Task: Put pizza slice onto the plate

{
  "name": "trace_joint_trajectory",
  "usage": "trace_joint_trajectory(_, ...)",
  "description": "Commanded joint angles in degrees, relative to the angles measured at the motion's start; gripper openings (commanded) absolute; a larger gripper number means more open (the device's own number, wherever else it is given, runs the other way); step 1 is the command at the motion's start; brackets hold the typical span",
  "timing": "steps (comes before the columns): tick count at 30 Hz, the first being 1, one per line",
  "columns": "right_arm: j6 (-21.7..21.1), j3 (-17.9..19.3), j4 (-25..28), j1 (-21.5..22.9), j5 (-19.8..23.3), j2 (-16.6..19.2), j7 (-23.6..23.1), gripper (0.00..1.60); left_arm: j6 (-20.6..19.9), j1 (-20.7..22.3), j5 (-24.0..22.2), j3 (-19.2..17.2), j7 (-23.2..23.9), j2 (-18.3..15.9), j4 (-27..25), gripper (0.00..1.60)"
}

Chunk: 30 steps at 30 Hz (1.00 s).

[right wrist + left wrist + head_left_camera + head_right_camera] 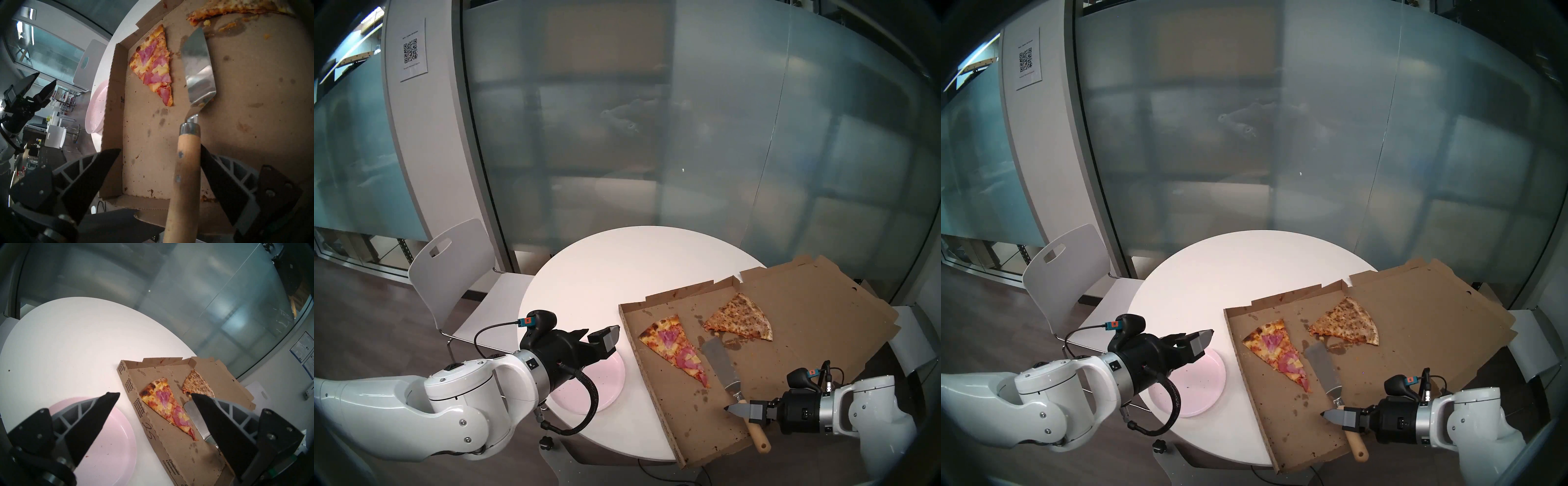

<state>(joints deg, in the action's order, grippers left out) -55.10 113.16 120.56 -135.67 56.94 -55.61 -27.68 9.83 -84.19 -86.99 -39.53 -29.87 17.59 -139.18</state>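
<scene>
Pizza slice [674, 349] topped with pink ham and yellow pineapple lies flat in an open cardboard pizza box [789, 342], close to the box's left wall, its browned crust toward the far wall and its tip pointing at the near edge. Just to its right — not touching it — rests a metal spatula [719, 361], blade flat on the cardboard, its wooden handle [184, 178] reaching over the box's near edge. A second, wider browned slice [739, 317] sits further back, near the box's far right corner, its torn tip just beyond the blade's end. The right gripper [159, 154] hovers over the near edge of the box with its jaws spread wide; the handle lies between them, against the right-hand finger in the wrist view, with a clear gap to the other finger, so nothing is clamped. The pale pink plate [612, 376], dotted with a few dark crumbs, stands bare on the round white table [619, 264] beside the box's left wall, near the table's front edge. The left gripper [155, 394] hangs above the plate — its jaws likewise wide apart and holding nothing. A white chair [449, 271] stands at the table's far left side.
</scene>
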Motion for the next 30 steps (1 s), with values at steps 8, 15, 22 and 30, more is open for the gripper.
trace_joint_trajectory(8,0.10,4.28,5.20,-2.27,-2.75,2.40,1.77,1.60,0.09,0.51,-0.74,-0.46,0.94,-0.75,-0.82,1.60)
trace_joint_trajectory(15,0.10,5.02,6.69,-3.57,-3.74,2.36,2.55,1.60,-0.10,0.73,-1.13,-0.39,1.42,-1.05,-0.82,1.60)
trace_joint_trajectory(22,0.10,4.42,8.40,-5.71,-5.92,3.34,3.26,1.60,-0.03,0.88,-1.29,-0.35,1.80,-1.30,-0.82,1.60)
trace_joint_trajectory(30,0.81,4.43,12.43,-9.35,-10.44,3.62,5.04,1.60,1.23,0.67,-0.14,-0.23,1.05,-1.93,-0.82,1.60)
